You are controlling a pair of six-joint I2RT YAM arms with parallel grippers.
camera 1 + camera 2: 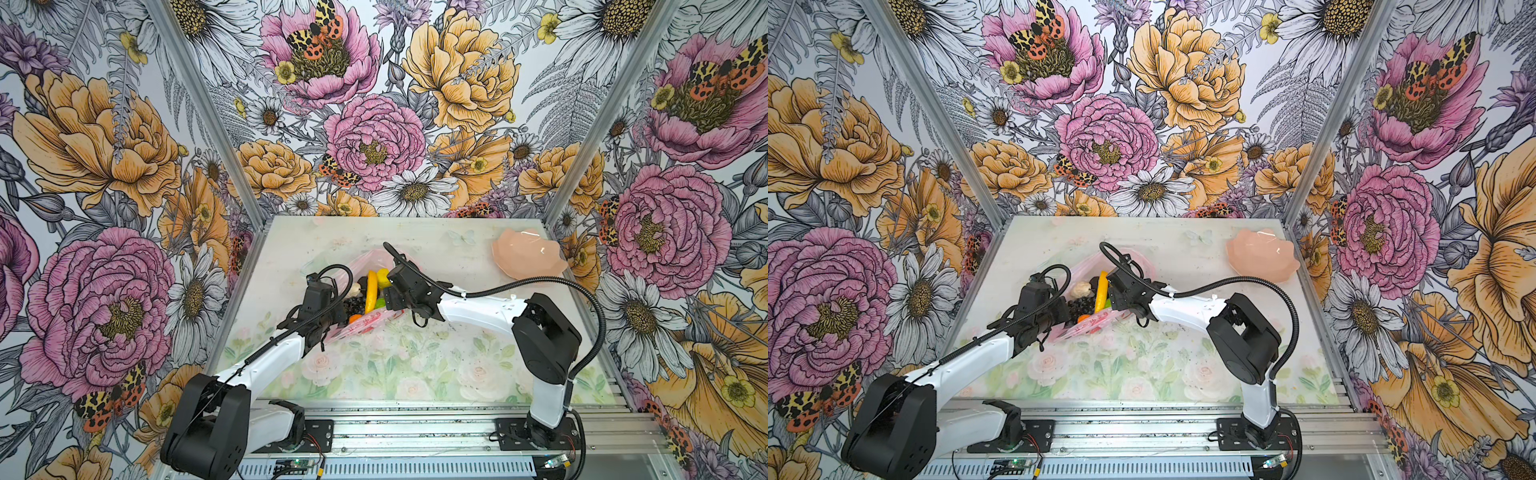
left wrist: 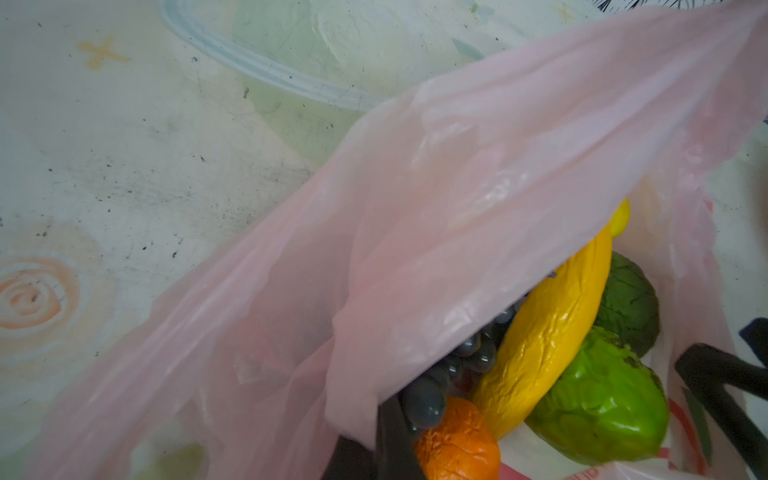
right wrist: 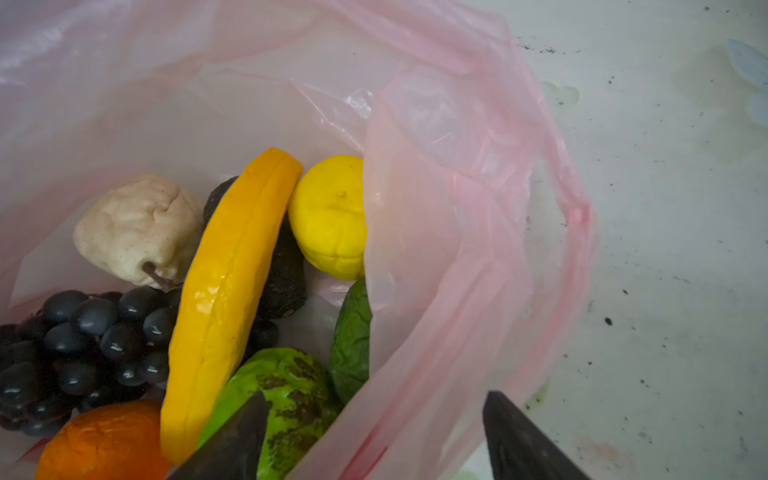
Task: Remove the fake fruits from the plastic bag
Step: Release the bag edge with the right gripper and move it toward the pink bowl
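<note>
The pink plastic bag [image 1: 365,259] lies open mid-table with the fake fruits inside. The right wrist view shows a yellow banana [image 3: 224,299], lemon [image 3: 328,216], cream lumpy piece [image 3: 141,228], black oval [image 3: 286,270], dark grape bunch [image 3: 83,340], orange [image 3: 104,440] and two green fruits [image 3: 291,390]. My left gripper [image 2: 395,424] is shut on the bag's near-left rim, holding the film up. My right gripper [image 3: 376,399] is open and straddles the bag's right wall [image 3: 449,208]. One finger is inside over the light green fruit, the other outside.
A peach petal-edged bowl [image 1: 528,257] stands at the back right of the table. Flowered walls close in the left, right and back sides. The table's front part [image 1: 395,365] shows only its printed roses.
</note>
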